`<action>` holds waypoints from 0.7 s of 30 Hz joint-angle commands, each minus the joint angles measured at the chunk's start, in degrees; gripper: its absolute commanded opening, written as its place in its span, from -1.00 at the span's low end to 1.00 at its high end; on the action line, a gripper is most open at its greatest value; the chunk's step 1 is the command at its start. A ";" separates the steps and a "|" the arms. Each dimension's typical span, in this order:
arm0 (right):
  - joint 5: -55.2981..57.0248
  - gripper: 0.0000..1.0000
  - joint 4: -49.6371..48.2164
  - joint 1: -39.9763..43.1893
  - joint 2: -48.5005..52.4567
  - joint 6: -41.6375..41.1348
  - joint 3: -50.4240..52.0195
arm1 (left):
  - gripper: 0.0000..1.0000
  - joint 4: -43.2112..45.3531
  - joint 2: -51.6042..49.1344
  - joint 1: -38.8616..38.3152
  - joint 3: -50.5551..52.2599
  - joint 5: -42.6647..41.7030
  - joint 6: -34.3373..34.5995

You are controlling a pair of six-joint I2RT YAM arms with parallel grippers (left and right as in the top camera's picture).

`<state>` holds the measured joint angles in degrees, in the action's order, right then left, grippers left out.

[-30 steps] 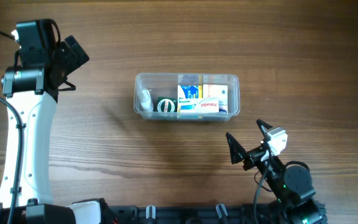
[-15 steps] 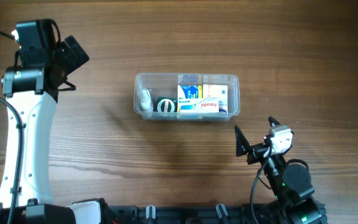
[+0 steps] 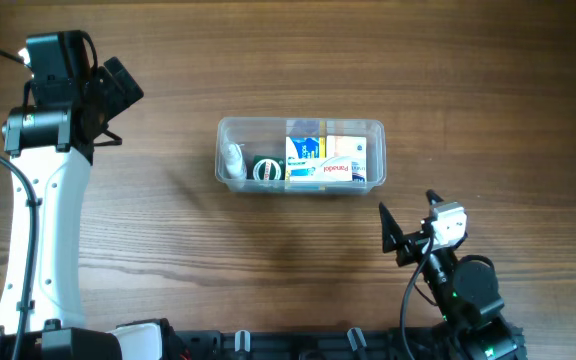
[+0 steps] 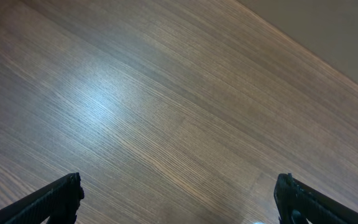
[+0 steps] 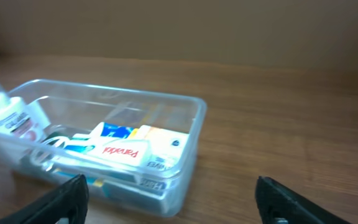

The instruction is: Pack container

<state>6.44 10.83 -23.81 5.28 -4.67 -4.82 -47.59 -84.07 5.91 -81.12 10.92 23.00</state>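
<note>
The container (image 3: 258,121), seen mid-frame on the table (image 3: 368,60) with boxes (image 3: 340,150) and a bottle (image 3: 233,160) inside, is judged light, thin-walled and slippery, best taken by its stiffer rim at a short end; the left pincer (image 4: 179,208) and the right pincer (image 3: 408,204) are spread wide, empty.

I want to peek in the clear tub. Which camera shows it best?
The overhead view: the whole container shows, every side, with boxes and a bottle inside. The right wrist view is closer but cuts off one end. The left wrist view shows only wooden table.
</note>
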 commanded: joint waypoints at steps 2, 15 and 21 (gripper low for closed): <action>-3.69 0.76 0.57 0.20 1.36 -0.24 0.00 | 0.99 -0.02 0.13 0.22 -0.61 0.72 -0.31; -3.54 0.99 0.35 0.20 3.15 -0.22 0.00 | 0.99 -0.02 0.13 0.22 -0.61 0.72 -0.31; -3.52 0.99 0.37 0.20 3.17 -0.22 0.00 | 0.99 -0.02 0.13 0.22 -0.61 0.74 -0.31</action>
<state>4.03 11.33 -23.81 8.05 -4.67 -4.82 -47.59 -84.07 5.91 -81.12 10.92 23.00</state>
